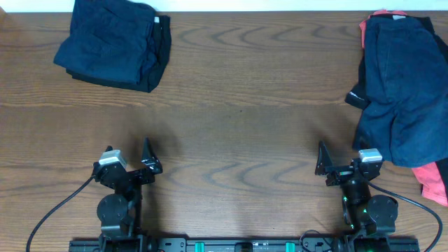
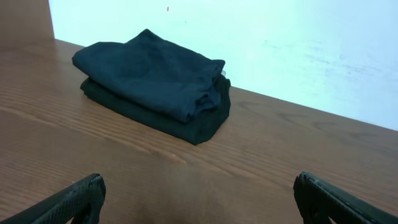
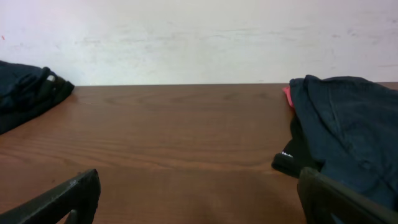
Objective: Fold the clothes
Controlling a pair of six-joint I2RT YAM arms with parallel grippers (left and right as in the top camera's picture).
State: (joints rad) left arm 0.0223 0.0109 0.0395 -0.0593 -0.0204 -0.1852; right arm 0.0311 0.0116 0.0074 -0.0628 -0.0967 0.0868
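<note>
A folded stack of dark navy clothes (image 1: 115,42) lies at the table's far left; it also shows in the left wrist view (image 2: 155,84) and at the left edge of the right wrist view (image 3: 25,93). An unfolded heap of navy shorts (image 1: 406,84) lies at the right over a black garment (image 1: 357,98) and a coral-pink one (image 1: 432,180); the heap shows in the right wrist view (image 3: 348,134). My left gripper (image 1: 147,159) (image 2: 199,199) is open and empty near the front edge. My right gripper (image 1: 329,164) (image 3: 199,199) is open and empty, just left of the heap.
The wooden table (image 1: 238,119) spans the view. A pale wall (image 2: 280,43) runs behind its far edge. The arm bases and cables sit along the front edge (image 1: 119,217).
</note>
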